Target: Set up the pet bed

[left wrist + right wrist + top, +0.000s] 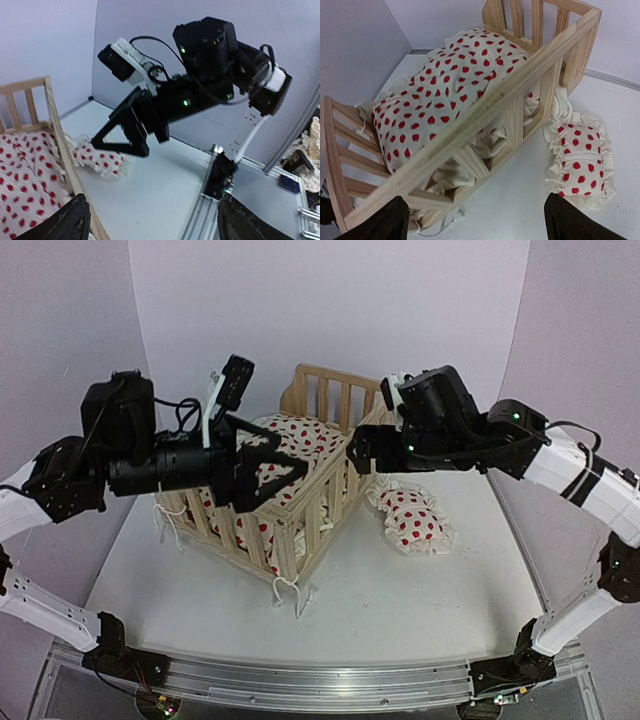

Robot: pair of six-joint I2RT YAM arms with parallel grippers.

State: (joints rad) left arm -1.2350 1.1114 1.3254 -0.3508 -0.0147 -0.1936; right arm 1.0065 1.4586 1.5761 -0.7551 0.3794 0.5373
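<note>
Top: high, rear, facing forward. Left wrist sideways, right wrist down; all share pet bed point(300, 435).

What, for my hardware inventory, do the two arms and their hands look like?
Both the left arm and right arm have white lower links, bulky black joint housings and loose black cables. Small green lights dot the right one. The left hand and right hand are black, with skeletal triangular fingers. A white bracket carries a black camera on the left wrist.

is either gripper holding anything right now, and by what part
Nothing is held. The left gripper and the right gripper are both open by the pet bed, with no rail or cushion between their fingers.
</note>
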